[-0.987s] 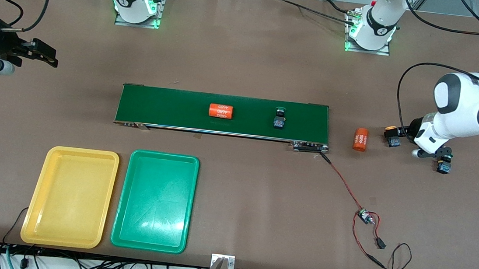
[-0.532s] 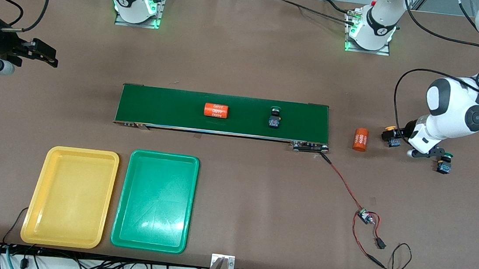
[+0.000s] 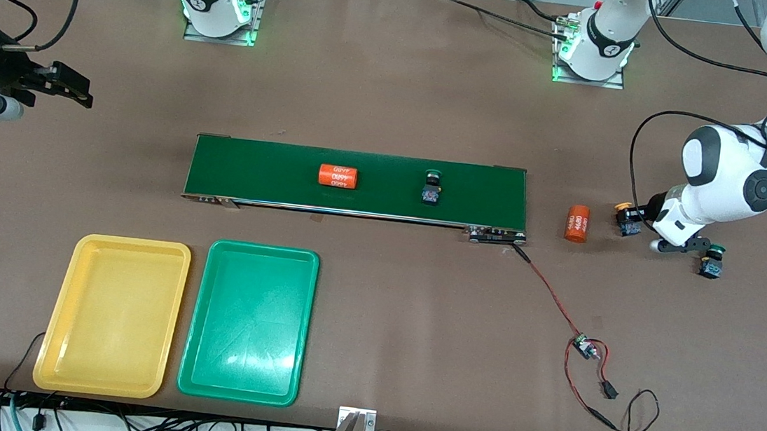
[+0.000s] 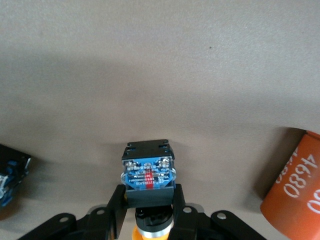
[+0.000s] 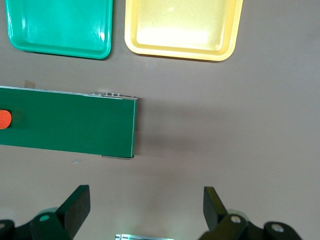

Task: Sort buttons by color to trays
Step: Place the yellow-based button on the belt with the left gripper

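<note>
The left hand (image 4: pixel 148 212), wrist bent low at the frame's right edge, grips the yellow-capped black push-button (image 3: pixel 628 220) on the brown desk (image 3: pixel 395 90), beside an orange numbered cylinder (image 3: pixel 576 223). The right hand (image 5: pixel 146 207) waits, fingers apart, upper left. Yellow tray (image 3: pixel 113 316) and green tray (image 3: pixel 249 322) sit lower left.

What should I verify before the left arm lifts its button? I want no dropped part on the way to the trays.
1. Grip: left gripper fingers closed on the black-bodied, yellow-capped push button: ok.
2. Button clear of the orange cylinder with white numerals beside it: ok, apart.
3. Green-capped push button on the table close to the left gripper, untouched: ok.
4. Yellow rectangular plastic tray holds nothing: ok.
5. Right gripper open, waiting over bare table at its end of the dark-green conveyor belt: ok.
6. Whether the button has left the table: not yet.
</note>
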You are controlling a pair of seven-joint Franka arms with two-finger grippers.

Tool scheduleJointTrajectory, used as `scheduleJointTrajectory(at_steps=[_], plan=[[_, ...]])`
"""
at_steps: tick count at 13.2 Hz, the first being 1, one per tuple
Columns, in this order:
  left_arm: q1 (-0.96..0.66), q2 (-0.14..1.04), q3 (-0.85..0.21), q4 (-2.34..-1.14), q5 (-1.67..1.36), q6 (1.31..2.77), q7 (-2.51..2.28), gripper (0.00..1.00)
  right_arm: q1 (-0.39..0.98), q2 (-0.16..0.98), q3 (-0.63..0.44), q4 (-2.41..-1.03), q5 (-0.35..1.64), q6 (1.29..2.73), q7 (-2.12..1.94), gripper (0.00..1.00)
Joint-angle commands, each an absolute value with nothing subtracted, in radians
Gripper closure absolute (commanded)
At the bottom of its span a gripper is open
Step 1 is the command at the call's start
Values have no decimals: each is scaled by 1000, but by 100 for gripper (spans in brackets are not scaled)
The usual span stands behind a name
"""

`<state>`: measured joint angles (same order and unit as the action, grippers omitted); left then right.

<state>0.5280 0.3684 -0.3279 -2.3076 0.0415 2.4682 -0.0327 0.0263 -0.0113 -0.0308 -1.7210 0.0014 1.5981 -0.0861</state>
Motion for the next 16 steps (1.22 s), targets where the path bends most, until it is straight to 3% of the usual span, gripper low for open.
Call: scheduleJointTrajectory(at_steps=[1,6,9,16], plan=[[517,279,-345,-2292,69,2402,-28,100,20,-15,-29,-1717,18,1586,-103,0],[365,153,-350,-2217,69,2318,6,100,20,-17,-29,-1717,20,1586,-103,0],[246,153,-351,-2183,66,2235,-3,100,20,-17,-29,-1718,18,1586,-103,0],[-66,230,-357,-2122,54,2244,-240,100,20,-15,-29,-1718,18,1588,-101,0]])
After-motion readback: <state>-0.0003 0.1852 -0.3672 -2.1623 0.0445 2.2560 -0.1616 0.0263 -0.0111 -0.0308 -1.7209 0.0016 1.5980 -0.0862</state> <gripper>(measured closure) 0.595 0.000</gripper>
